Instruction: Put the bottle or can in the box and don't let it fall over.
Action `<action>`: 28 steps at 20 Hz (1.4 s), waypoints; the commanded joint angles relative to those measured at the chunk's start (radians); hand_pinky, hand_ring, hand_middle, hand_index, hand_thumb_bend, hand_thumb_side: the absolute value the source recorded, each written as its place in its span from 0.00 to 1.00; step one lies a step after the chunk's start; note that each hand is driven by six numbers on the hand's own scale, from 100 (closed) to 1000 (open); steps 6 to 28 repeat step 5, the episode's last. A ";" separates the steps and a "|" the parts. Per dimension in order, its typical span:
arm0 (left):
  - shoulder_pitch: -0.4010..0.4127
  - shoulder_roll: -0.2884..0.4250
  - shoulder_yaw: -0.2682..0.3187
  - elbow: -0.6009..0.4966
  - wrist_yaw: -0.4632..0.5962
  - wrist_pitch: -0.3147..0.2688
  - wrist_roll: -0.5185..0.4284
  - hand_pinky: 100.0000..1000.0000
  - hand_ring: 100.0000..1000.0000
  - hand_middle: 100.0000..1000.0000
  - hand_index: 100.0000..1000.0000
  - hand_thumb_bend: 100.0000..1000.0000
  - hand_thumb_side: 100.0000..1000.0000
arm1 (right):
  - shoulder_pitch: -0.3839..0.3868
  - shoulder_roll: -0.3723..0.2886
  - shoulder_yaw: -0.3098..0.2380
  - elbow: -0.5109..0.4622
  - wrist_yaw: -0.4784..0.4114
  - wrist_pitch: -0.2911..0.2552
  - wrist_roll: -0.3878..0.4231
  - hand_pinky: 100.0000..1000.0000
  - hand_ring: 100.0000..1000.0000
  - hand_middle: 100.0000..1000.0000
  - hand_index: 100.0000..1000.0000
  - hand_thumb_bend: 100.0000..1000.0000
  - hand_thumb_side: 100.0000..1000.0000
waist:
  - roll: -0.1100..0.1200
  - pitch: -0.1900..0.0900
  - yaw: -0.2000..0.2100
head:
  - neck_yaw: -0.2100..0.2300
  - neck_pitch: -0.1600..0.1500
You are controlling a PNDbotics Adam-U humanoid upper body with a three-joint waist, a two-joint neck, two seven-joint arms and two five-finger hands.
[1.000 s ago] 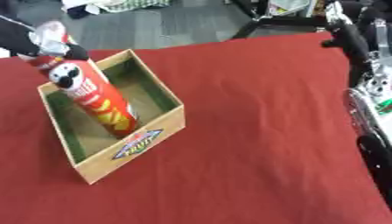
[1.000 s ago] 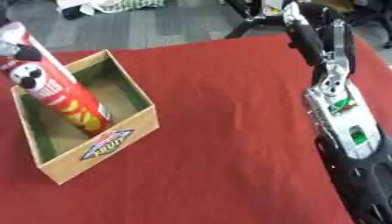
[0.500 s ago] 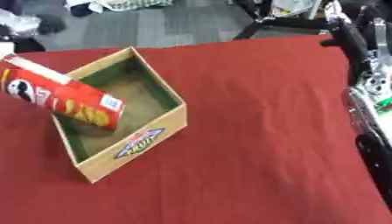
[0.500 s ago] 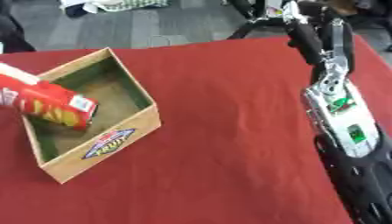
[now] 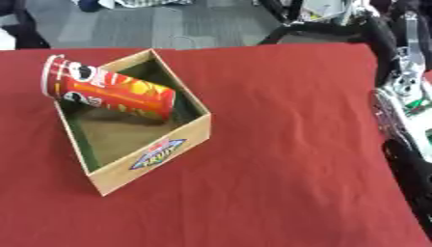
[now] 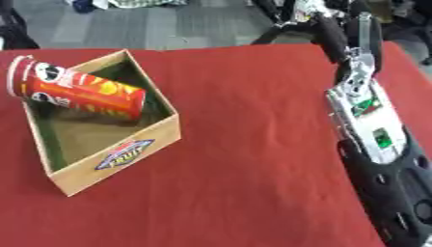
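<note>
**Can lies tipped across the box**

The right robot hand (image 6: 358,53) shows at the far right edge of the desk, raised at the end of a black and silver arm that runs down the right side of both views. Whether its fingers are straight or curled cannot be told from here; it touches nothing. The left robot hand shows in neither view.

Well apart from it, on the left of the red-covered desk (image 5: 287,159), stands an open cardboard box (image 5: 160,152) with a dark green lining and a blue label on its near wall. The red can (image 5: 108,91) is not upright: it lies on its side, tilted, its capped end resting over the box's left wall and its other end down inside the box.
</note>
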 commanded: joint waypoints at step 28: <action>0.135 -0.047 0.085 -0.039 0.094 -0.067 0.101 0.81 0.71 0.76 0.72 0.97 0.41 | -0.028 -0.023 -0.012 -0.025 0.008 0.007 -0.012 0.49 0.70 0.75 0.69 0.24 0.44 | -0.008 -0.011 0.005 | -0.002 0.007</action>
